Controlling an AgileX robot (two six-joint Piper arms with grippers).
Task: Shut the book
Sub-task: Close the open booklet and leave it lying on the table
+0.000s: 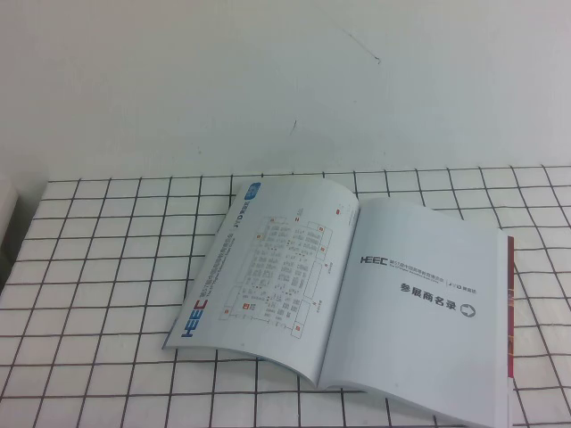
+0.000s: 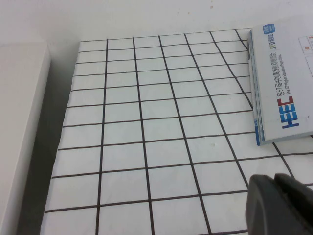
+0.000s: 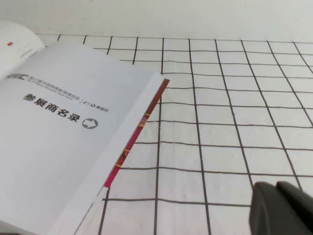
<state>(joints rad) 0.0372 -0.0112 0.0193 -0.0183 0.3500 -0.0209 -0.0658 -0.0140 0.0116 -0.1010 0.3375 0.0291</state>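
Observation:
An open book (image 1: pixel 357 285) lies flat on the gridded cloth, right of the middle. Its left page (image 1: pixel 277 267) carries a floor plan and a blue and red logo; its right page (image 1: pixel 428 303) has black Chinese lettering and a red edge strip. Neither arm shows in the high view. In the left wrist view my left gripper (image 2: pixel 278 204) is shut and holds nothing, above the cloth short of the book's left edge (image 2: pixel 281 93). My right gripper (image 3: pixel 279 208) is shut too and holds nothing, over the cloth beside the book's red-edged right side (image 3: pixel 139 127).
The white cloth with a black grid (image 1: pixel 107 267) covers the table up to a plain white wall (image 1: pixel 268 80). A white block (image 2: pixel 19 137) stands off the cloth's left edge. Bare grid lies to the left of the book and to its right.

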